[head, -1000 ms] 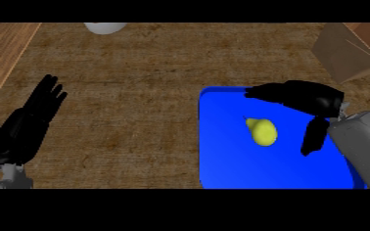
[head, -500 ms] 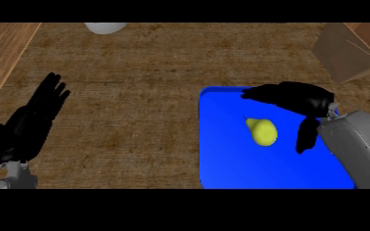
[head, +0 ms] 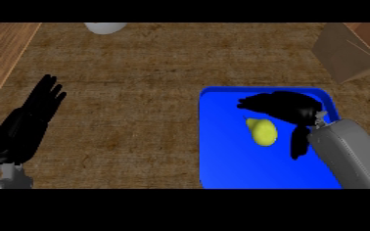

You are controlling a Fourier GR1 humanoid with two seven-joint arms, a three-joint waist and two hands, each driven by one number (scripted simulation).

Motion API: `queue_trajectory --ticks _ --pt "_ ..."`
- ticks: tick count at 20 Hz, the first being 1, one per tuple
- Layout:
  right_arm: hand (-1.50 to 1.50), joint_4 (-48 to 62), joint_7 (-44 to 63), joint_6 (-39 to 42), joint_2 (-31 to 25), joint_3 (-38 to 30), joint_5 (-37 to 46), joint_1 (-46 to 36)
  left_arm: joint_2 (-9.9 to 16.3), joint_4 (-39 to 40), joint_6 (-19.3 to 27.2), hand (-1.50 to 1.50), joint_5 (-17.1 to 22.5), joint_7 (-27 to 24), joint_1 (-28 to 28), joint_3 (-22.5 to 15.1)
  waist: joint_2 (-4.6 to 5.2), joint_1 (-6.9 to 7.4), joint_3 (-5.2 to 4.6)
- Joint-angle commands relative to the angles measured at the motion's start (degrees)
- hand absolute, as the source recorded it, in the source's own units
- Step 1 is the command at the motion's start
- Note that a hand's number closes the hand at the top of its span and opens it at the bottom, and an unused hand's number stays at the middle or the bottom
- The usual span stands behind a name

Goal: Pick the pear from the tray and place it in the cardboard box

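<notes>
A yellow pear (head: pixel 263 131) lies near the middle of the blue tray (head: pixel 224 161) at the lower right. My right hand (head: pixel 295 108) hovers just right of and above the pear, fingers stretched over its far side and thumb hanging down on its right; the hand is open and not closed on the fruit. The cardboard box (head: pixel 344 51) stands at the right edge, beyond the tray. My left hand (head: pixel 33 119) rests open at the left edge, fingers pointing up.
A pale round object (head: pixel 105 27) sits at the counter's far edge, upper left. A wooden strip borders the wood-grained counter surface (head: pixel 130 88) on the left side.
My right hand has slid left and slightly nearer across the tray, closing in on the pear. The pear and the left hand have stayed put.
</notes>
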Motion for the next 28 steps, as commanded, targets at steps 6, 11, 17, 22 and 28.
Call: queue_trajectory --ticks 6,11,17,22,28 --pt "-1.50 4.34 -3.50 -0.64 3.03 0.18 5.66 0.34 -0.69 -3.03 -0.58 0.00 -0.71 2.35 -0.18 0.34 -0.03 0.01 0.00" --pt "-1.50 3.61 -4.34 -3.03 3.68 -0.33 7.43 3.08 -0.33 -5.26 -0.46 0.00 0.41 4.82 0.32 2.32 -0.06 -0.08 0.00" --pt "1.50 12.39 -8.42 -5.73 7.43 -1.73 8.48 -3.91 -1.90 2.67 -1.06 0.00 -2.93 0.06 -3.18 0.67 0.13 0.17 0.01" --pt "1.50 10.72 -12.16 -9.30 6.93 -2.08 9.72 -0.41 -4.20 -0.70 0.29 0.00 -4.87 0.34 -1.18 -1.26 0.01 -0.02 0.00" --pt "1.50 20.34 8.69 -10.70 10.47 -14.29 9.54 -8.08 -3.37 -1.22 -0.58 0.00 -2.41 1.19 -1.41 0.77 0.60 0.65 -0.01"
